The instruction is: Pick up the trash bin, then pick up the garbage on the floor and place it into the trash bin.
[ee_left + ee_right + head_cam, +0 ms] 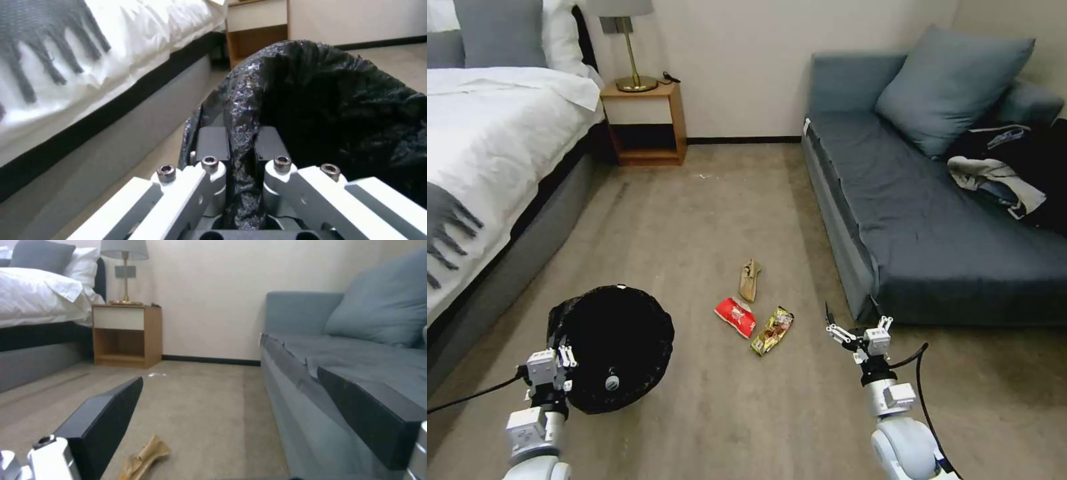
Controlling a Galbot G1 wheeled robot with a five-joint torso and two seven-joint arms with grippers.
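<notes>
a bedroom: bed point(487, 127), nightstand point(644, 123), sofa point(934, 220).

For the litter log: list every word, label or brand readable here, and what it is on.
No text can be read.
red snack wrapper: white print, too blurred.
gold-brown snack wrapper: print too small.
crumpled tan wrapper: no lettering seen.
trash bin, held by left gripper: none.

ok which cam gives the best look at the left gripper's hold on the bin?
Left wrist view: the left gripper has its fingers shut on the bag-lined rim of the trash bin. Head view shows that gripper at the bin's near edge, the contact too small to judge. Right wrist view faces floor and sofa.
</notes>
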